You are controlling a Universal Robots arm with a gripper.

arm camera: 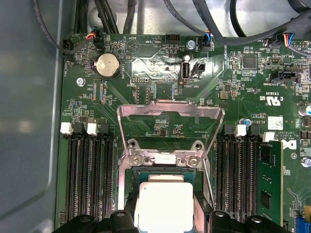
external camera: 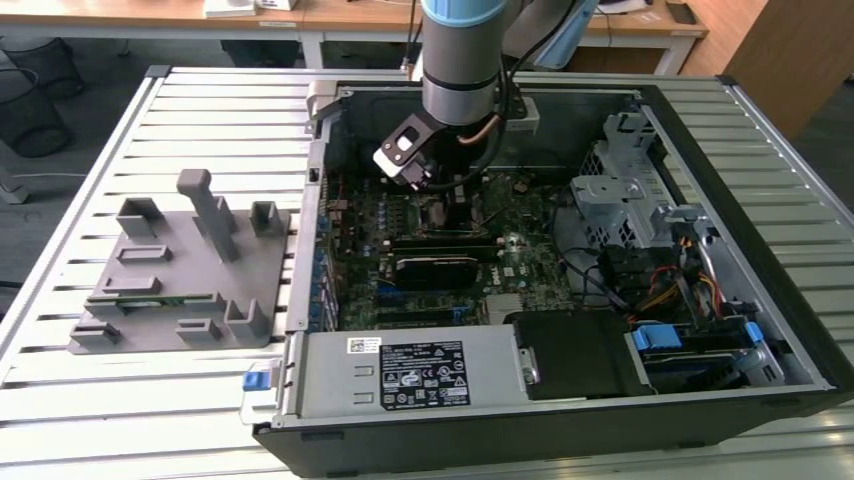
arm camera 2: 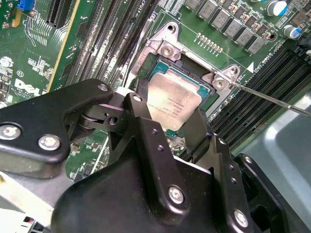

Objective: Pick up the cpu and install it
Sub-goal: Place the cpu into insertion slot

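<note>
**CPU AT THE SOCKET, SEATING IN PROGRESS**

Location: I am working low inside the open computer case, which is lying on the slatted tabletop. The grey fixture is standing outside the case toward the exterior view's left, well apart from me.

Jaws: my gripper is holding two opposite edges of the cpu. One black finger is showing on each side of the silvery top in both wrist views, so I am reporting the jaws as gripping the chip.

Position of the part: the cpu is sitting squarely over the dark socket on the green motherboard, between the two banks of memory slots. A narrow dark margin of socket is showing around its free edges. Whether the chip is resting fully down in the recess or hanging just above it, I cannot tell.

Socket condition: the metal load plate is standing flipped open behind the socket, and the thin wire lever is lying out to one side, unlatched. Nothing is lying across the opening.

Step in hand, by my judgement: pickup is done and the install is at the placing stage, with clamping not yet done.

Requirement: this stage is calling for the chip level and its edges parallel to the socket walls, with no side pressure on the contacts beneath.
</note>
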